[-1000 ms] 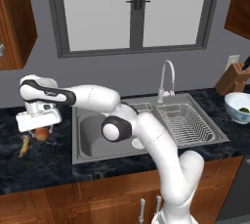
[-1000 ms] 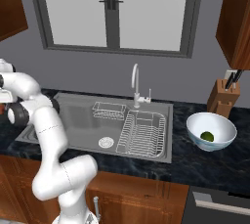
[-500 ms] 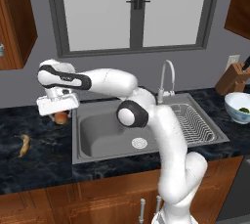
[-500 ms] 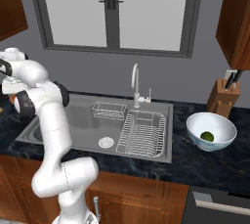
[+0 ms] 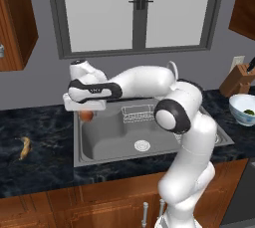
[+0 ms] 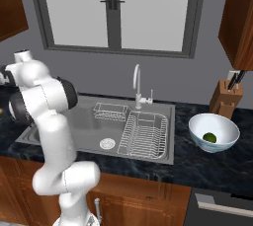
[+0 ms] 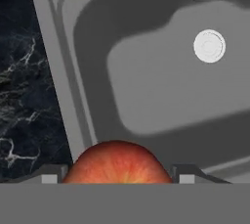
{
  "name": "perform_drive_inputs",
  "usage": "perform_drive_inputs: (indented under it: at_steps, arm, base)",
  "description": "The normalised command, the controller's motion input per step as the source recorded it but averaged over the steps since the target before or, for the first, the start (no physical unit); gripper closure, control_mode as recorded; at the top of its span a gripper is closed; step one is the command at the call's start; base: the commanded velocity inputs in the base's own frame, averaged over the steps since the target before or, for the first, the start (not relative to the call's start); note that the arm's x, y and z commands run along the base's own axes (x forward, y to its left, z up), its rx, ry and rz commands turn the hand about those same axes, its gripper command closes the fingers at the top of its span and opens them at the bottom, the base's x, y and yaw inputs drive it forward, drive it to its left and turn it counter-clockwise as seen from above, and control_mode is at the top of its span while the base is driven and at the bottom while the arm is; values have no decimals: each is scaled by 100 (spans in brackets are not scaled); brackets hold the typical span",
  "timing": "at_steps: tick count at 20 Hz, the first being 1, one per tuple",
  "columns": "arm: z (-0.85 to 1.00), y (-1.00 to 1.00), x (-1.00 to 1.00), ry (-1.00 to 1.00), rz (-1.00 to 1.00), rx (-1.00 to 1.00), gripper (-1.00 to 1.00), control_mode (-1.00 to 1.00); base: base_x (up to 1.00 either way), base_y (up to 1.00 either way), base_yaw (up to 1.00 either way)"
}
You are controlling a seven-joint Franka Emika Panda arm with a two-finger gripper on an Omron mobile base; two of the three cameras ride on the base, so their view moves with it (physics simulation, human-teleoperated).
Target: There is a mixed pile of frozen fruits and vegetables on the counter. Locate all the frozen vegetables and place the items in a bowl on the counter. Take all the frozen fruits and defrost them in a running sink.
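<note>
My gripper hangs over the left rim of the sink, shut on a round red-orange fruit. In the hand view the fruit sits between the two finger tips, with the grey basin and its round drain beyond it. A slim yellow-brown banana-like fruit lies on the black counter at the far left. The white bowl stands on the counter right of the sink and holds a green ball.
A tall curved faucet rises behind the sink. Wire racks fill the sink's right half. A wooden knife block stands behind the bowl. Wooden cabinets hang at both upper corners.
The arm has swung right from over the left counter to the sink's left rim, carrying the red fruit. The banana-like fruit stayed on the counter.
</note>
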Motion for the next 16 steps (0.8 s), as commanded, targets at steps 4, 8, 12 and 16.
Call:
perform_drive_inputs:
  at_steps: [4,8,12,16]
  arm:
    - [-2,-100,0,-2,-15,19,100,-100]
    - [-14,-100,13,1,-22,13,100,-100]
    - [-11,-75,61,3,-1,-5,100,-100]
    - [-24,-72,61,2,1,-7,100,-100]
  base:
    - [0,0,0]
    - [0,0,0]
    - [0,0,0]
    - [0,0,0]
